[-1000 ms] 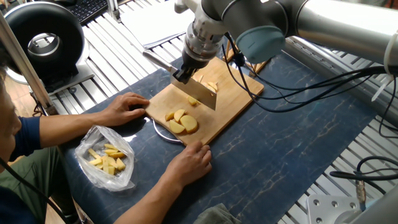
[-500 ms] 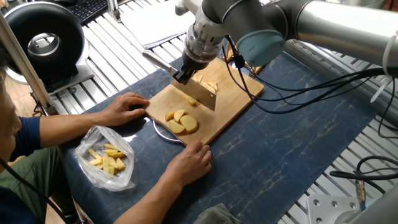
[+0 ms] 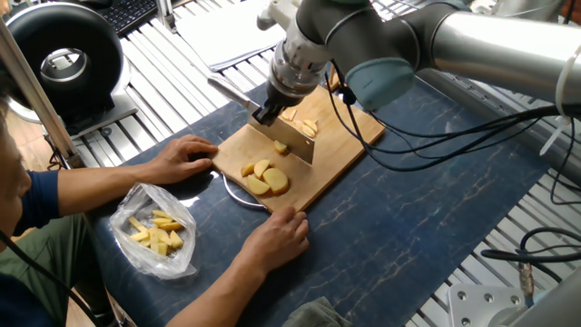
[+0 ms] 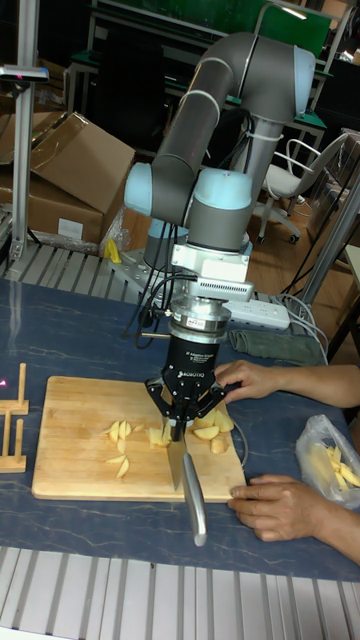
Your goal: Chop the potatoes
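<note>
Two fingers of the pincer point(image 4: 186, 424) clamp a knife point(image 3: 292, 139) (blade down) over the potatoes point(image 3: 264, 177).

pale yellow potatoes point(image 3: 264, 176) on a light tan wood board point(image 3: 338, 145); counter point(image 3: 427, 209) dark blue with faint pale marbling; black pincer point(image 4: 186, 425); arm point(image 4: 225, 110) grey with light blue joint caps; clear bag point(image 3: 154, 232) of yellow pieces

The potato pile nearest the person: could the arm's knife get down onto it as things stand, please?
Probably yes: the pincer holds the knife just beside that pile, with nothing over it. The person's hands rest at the board's edges, quite close.
</note>
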Available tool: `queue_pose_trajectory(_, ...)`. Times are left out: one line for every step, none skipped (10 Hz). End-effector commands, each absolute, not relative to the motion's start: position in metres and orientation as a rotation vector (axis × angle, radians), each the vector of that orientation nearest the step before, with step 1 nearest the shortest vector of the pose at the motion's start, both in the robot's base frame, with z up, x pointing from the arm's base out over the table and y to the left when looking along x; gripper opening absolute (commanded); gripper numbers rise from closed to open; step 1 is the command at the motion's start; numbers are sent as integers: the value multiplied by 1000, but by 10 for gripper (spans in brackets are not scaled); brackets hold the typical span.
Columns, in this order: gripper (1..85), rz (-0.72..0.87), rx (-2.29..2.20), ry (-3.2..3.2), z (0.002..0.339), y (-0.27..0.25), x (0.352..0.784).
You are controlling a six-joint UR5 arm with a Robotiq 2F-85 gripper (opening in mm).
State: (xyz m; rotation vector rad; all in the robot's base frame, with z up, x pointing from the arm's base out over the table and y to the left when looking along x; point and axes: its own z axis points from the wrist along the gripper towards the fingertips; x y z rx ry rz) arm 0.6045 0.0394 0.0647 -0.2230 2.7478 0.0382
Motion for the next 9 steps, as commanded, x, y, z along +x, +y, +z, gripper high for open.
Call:
queue_pose_trajectory(10,54,-244,2789,87,33,592)
queue_pose_trajectory(10,76,-247,2820,101,33,583)
queue_pose_trajectory(10,95,-236,2821,104,38,586)
queue_pose_trajectory(10,104,-223,2813,102,42,591)
queue_pose_trajectory(10,100,-212,2809,100,44,594)
queue_pose_trajectory(10,98,-207,2804,97,45,596)
queue_pose_trajectory(10,93,-209,2800,95,45,597)
queue_pose_trajectory(10,88,-210,2795,93,44,599)
queue_pose_trajectory(10,85,-205,2790,90,45,600)
